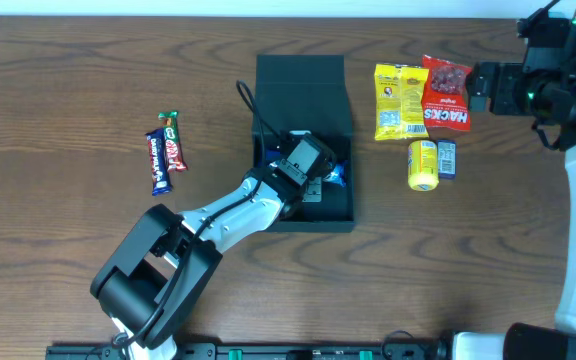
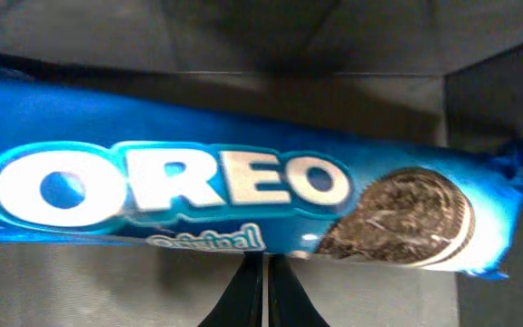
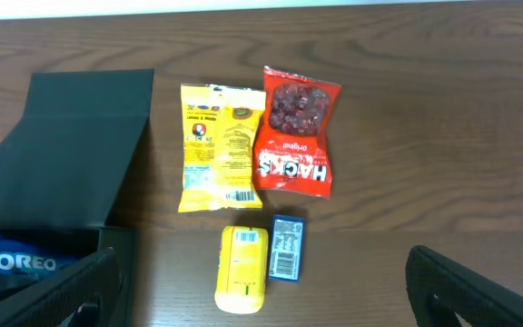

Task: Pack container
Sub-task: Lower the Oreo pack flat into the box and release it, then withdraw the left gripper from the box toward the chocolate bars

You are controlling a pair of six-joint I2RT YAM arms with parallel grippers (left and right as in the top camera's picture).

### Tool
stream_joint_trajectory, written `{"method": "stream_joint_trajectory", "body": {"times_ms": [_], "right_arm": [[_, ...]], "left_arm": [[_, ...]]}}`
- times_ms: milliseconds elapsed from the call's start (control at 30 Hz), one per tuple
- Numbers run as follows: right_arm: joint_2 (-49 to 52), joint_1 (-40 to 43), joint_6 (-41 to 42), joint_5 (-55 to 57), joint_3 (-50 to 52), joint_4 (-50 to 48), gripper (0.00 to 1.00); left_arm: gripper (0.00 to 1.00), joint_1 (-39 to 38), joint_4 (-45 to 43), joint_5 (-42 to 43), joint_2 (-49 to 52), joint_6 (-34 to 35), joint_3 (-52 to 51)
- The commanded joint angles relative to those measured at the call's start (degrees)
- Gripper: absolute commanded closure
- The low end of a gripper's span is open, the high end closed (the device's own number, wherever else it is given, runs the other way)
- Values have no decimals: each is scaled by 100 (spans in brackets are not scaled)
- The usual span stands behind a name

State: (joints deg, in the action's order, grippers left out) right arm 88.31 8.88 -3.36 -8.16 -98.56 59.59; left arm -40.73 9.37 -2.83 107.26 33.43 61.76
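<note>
Hovering inside container (image 1: 301,85), left claw (image 2: 263,277) grip on Oreo pack (image 2: 198,182) unclear; withdrawing could drag pack out; right claw (image 3: 261,300) spread open

Oreo pack (image 2: 243,191) lies in the box (image 1: 300,90). At the box's 9 o'clock, 2 bars (image 1: 157,162). At its 3 o'clock, 2 bags (image 1: 400,100) side by side, with tube (image 1: 423,165) and packet (image 1: 447,160) at their 6 o'clock.

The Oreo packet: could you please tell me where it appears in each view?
Overhead: the Oreo packet lies in the box, mostly hidden under the left gripper.
Left wrist: fills the frame, side to side.
Right wrist: bottom left corner, in the box.
Shared landmark: the dark box around it.
</note>
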Motion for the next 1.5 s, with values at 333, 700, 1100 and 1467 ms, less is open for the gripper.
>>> {"method": "stream_joint_trajectory", "body": {"times_ms": [333,700,1100,1467], "right_arm": [[-107,46,76,-28,11,4,1],[-107,46,76,-28,11,2,1],[-107,46,76,-31,11,70,1],[-107,46,76,-31,11,94,1]], "left_arm": [[94,-107,-203,778,96,-98,63],[95,-326,-590,979,116,-669,63],[94,-358,-804,968,372,-664,63],[94,-358,-1436,308,479,-664,66]]}}
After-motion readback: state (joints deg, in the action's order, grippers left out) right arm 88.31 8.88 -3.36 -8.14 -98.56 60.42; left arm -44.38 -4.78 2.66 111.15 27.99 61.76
